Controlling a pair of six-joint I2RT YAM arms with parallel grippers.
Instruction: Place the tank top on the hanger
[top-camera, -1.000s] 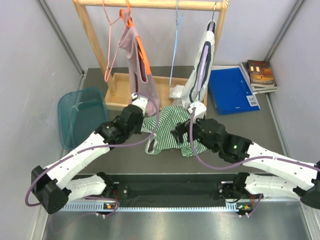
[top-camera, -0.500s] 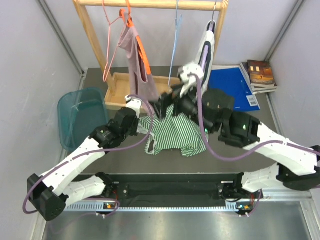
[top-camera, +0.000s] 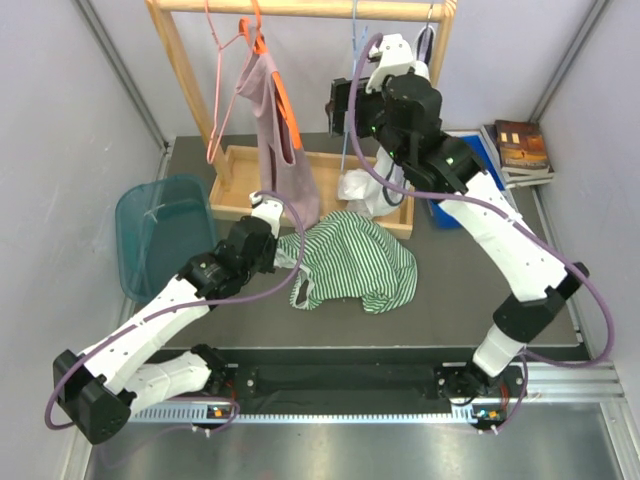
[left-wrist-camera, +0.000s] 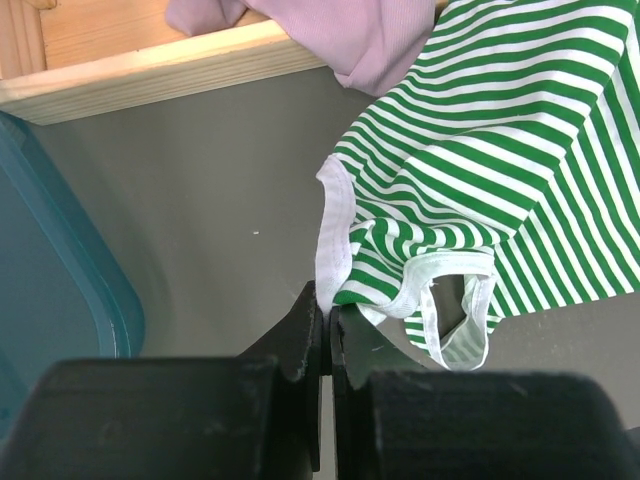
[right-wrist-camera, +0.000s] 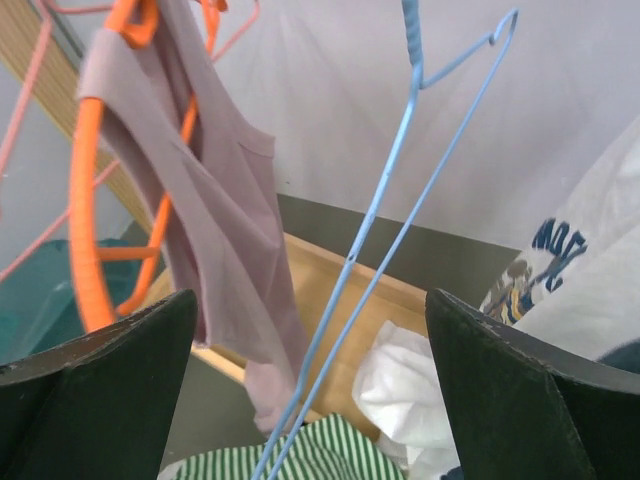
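**Tank top (top-camera: 350, 262), green-and-white striped: one item, not yet hung**

Location: crumpled on the table (top-camera: 470, 290), just in front of the wooden tray (top-camera: 240, 212), between the two arms.

Hold: the left gripper (left-wrist-camera: 327, 320) has its fingers pressed together on the white-edged hem at the garment's left side. The right gripper (right-wrist-camera: 308, 300) is raised near the rail (top-camera: 290, 8), its fingers spread wide with the light-blue hanger between them.

Hazards, as judged:
- The left pinch takes only a narrow strip of hem, so soft fabric may slide out once the tank top is lifted.
- The hanger is thin wire hung freely by its hook. A glancing touch could set it swinging, or the fingers could miss it outright.
- The mauve top (top-camera: 272, 120) hangs just beside the blue wire, so the spread fingers could catch that cloth instead.
- A sideways pull could drag the hook along the rail or lift it off.

Count:
- Arms, two. Grippers, two.
- Hangers told apart by colour, three: light-blue, orange hanger (right-wrist-camera: 82, 200), pink wire hanger (top-camera: 218, 90). What carries the white top (right-wrist-camera: 590, 290) is hidden.
- Garments, three: one striped, one mauve, one white.
- Wooden tray, one. Teal bin (top-camera: 130, 230), one.
- Books (top-camera: 522, 145), one stack. The number cannot be told.
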